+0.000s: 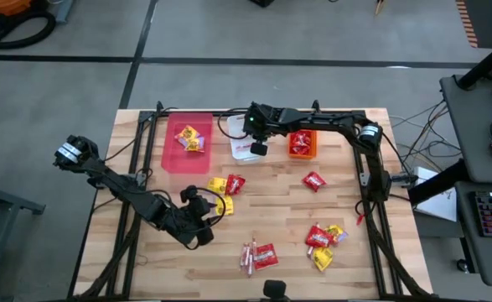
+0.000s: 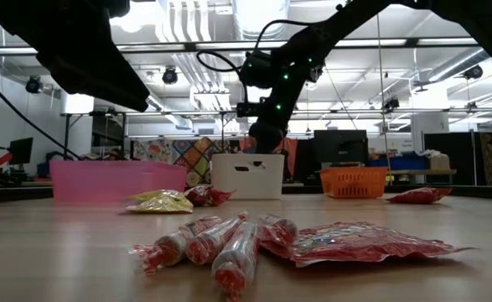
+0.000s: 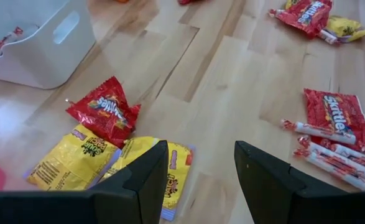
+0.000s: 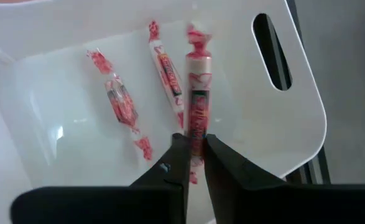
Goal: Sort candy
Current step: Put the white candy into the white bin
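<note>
Drop-off of a stick sweet over the white bin, far side of the table.

Stick of pinkish-red and white wrapped candy (image 4: 196, 99) hangs between the narrow-set fingers of the right gripper (image 4: 194, 155), directly above the white plastic bin (image 4: 275, 140), where two like sticks (image 4: 121, 104) already lie; the pinch looks light, so I judge the release to be the step in hand. Red square packets (image 1: 313, 180), yellow square packets (image 1: 219, 186) and more sticks (image 1: 248, 254) lie scattered on the wooden table (image 1: 279, 214), some near, some mid-table, with the pink plastic bin (image 1: 177, 155) left of the white one and the orange plastic bin (image 1: 302, 144) right of it. The left gripper (image 3: 199, 177) hovers spread and empty over the yellow packets. Next, probably, the right fingers must part fully, lift clear, and fetch another piece.
</note>
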Tool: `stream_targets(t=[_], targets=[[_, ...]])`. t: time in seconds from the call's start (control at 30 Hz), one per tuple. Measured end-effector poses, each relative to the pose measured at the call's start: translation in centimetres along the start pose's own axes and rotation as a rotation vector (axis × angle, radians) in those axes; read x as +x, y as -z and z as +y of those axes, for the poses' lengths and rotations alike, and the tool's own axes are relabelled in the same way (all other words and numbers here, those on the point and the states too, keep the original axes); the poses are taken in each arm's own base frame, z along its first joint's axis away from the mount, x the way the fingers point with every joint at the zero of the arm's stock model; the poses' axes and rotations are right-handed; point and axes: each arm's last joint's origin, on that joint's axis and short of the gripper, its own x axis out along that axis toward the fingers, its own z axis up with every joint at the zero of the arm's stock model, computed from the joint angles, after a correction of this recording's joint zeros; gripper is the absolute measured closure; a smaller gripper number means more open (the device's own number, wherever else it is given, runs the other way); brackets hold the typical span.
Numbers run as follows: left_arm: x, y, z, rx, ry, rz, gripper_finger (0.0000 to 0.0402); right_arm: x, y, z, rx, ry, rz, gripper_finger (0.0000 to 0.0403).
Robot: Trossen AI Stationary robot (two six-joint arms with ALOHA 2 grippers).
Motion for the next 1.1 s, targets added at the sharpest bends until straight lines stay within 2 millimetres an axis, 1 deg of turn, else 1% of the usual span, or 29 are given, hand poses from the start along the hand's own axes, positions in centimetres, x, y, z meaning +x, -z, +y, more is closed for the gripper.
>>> stream_targets(t=[0.17, 0.53, 0.73, 0.8, 0.9, 1.1], targets=[[0.0, 0.0, 0.0, -0.012, 0.001, -0.001, 0.0233, 0.0, 0.0, 0.0, 0.0, -0.001, 0.001, 0.0356], [0.0, -0.1, -0.1, -0.015, 0.005, -0.005, 0.0233, 0.0, 0.1, 0.1, 0.004, -0.01, 0.005, 0.0355], [0.0, -0.1, -0.1, -0.015, 0.006, -0.006, 0.0233, -0.1, 0.0, 0.3, -0.025, -0.055, -0.007, 0.0355], [0.0, -0.1, -0.1, -0.015, 0.006, -0.006, 0.0233, -0.1, -0.1, 0.4, -0.047, -0.054, -0.018, 0.0355], [0.0, -0.1, -0.1, -0.009, 0.005, -0.007, 0.0233, -0.2, -0.7, 0.7, -0.027, -0.043, -0.062, 0.0355], [0.0, -0.1, 0.0, -0.007, -0.012, -0.024, 0.0233, -0.4, -1.4, 1.0, -0.051, -0.031, -0.112, 0.0355]])
